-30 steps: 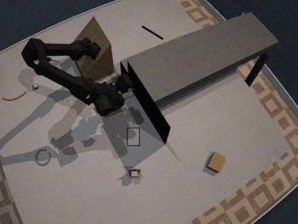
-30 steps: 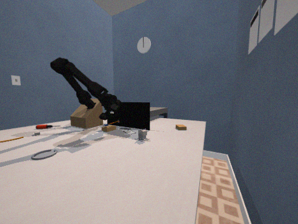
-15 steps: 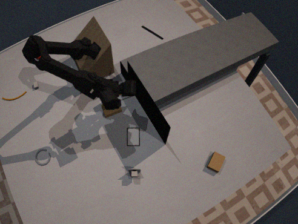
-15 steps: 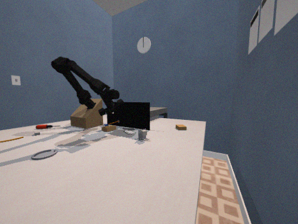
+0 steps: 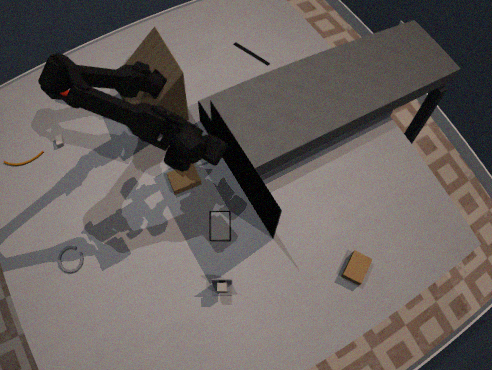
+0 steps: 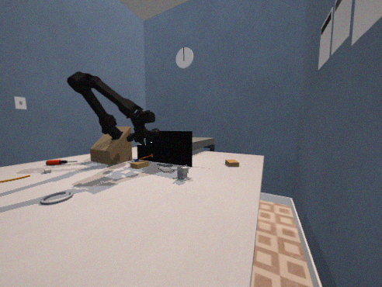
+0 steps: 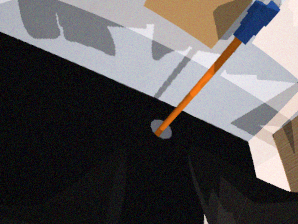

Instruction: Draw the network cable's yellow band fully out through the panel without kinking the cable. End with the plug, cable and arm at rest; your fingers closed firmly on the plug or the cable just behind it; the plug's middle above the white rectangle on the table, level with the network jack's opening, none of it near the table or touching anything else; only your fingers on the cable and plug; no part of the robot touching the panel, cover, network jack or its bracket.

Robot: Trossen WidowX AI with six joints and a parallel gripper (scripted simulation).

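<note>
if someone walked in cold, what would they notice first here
The black arm stretches from its tan base block toward the upright black panel, which stands under a long grey cover. In the wrist view, an orange cable runs out of a small hole in the panel to a blue plug. A white rectangle is outlined on the table just beside the panel.

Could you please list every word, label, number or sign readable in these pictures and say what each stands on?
There is no readable text in any view.
Wall clock: plain face with one hand, no numerals.
Sheets on the right wall: blank.
Wall plate: a small mark, too blurred to read.
Black panel and orange cable: no markings.
</note>
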